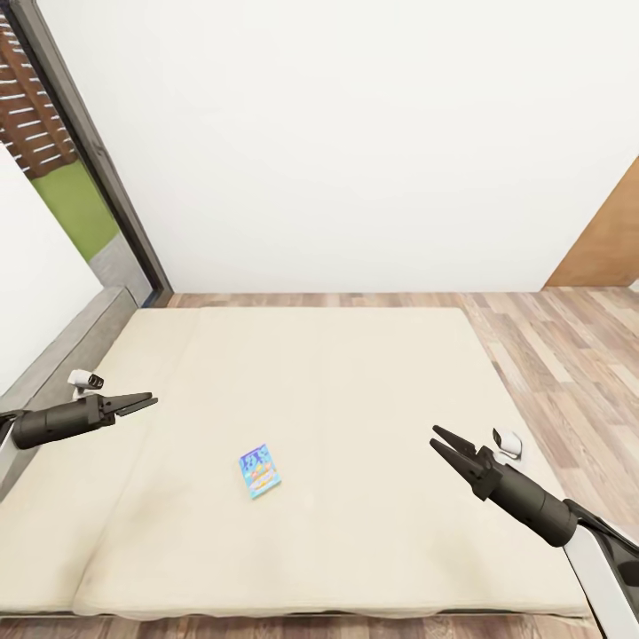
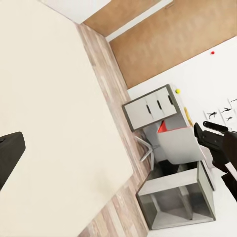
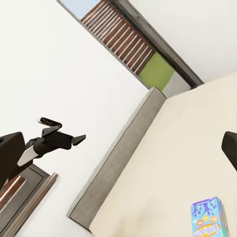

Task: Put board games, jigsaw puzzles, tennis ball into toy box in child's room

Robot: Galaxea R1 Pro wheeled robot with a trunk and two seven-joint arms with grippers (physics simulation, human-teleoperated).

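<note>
One board game (image 1: 260, 470), a small blue box with cartoon print, lies flat on the beige mattress of the bed (image 1: 355, 382), a little nearer than its middle. The right wrist view catches it too, as board game (image 3: 208, 219). My left gripper (image 1: 149, 403) hovers open over the bed's left part, left of and beyond the box. My right gripper (image 1: 434, 437) hovers open over the bed's right part, well right of the box. Neither touches it. The toy box, jigsaw puzzles and table are out of view or too unclear to pick out.
A grey headboard edge (image 1: 62, 355) and a dark-framed window (image 1: 89, 177) run along the left. Wood floor (image 1: 568, 355) lies right of the bed. The left wrist view shows grey furniture (image 2: 148, 111), a shelf unit (image 2: 177, 197) and a small yellow spot (image 2: 177, 91) beyond the bed.
</note>
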